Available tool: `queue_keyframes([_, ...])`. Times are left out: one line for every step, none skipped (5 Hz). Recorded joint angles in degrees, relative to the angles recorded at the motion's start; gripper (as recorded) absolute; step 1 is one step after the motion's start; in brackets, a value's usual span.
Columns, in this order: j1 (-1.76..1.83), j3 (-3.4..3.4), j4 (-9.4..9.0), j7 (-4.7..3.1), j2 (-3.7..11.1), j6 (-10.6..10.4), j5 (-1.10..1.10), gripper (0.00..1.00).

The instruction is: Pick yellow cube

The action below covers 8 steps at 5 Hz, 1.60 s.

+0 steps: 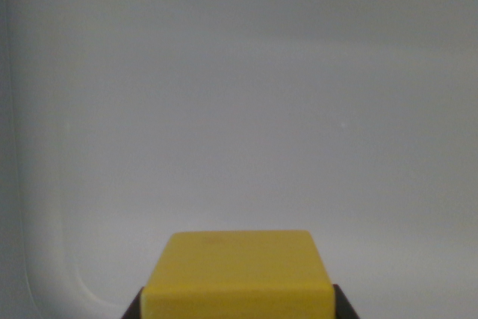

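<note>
One thing fills the bottom of my wrist view: the yellow cube [237, 278]. It sits at the lower edge of the frame, centred, with its top face and the upper strip of its near face showing, the rest cut off by the frame edge. Its corners look softly rounded, and the top face is a shade duller than the brighter front.

Two dark wedges flank it — one at its lower left corner, one at its lower right, each touching the cube's side where it meets the frame edge. These are the fingers [345, 308] of my gripper [237, 310], and my jaws stand pinched on the yellow cube, one against each flank.

Behind the cube lies a pale grey-white surface [246, 110], smooth and nearly featureless, running up to the top of the frame. Along the wrist view's left a faint curved line [33, 207] sweeps down and bends toward the cube — whether it is a rim, a seam or a shadow I cannot tell. Whether the cube rests on the surface or hangs clear of it I cannot tell either.
</note>
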Motion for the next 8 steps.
queue_keyframes([-0.03,-0.01,1.22,0.0,-0.81,2.0,0.06,1.0])
queue_keyframes([-0.03,-0.01,1.22,0.0,-0.81,2.0,0.06,1.0])
queue_keyframes([-0.05,-0.03,2.32,0.01,-1.54,3.9,0.12,1.0])
queue_keyframes([-0.05,-0.03,2.32,0.01,-1.54,3.9,0.12,1.0])
queue_keyframes([-0.07,-0.04,3.28,0.01,-2.17,5.4,0.16,1.0])
queue_keyframes([-0.07,-0.04,3.28,0.01,-2.17,5.4,0.16,1.0])
queue_keyframes([-0.09,-0.05,4.05,0.01,-2.68,6.7,0.2,1.0])
queue_keyframes([-0.09,-0.05,4.05,0.01,-2.68,6.7,0.2,1.0])
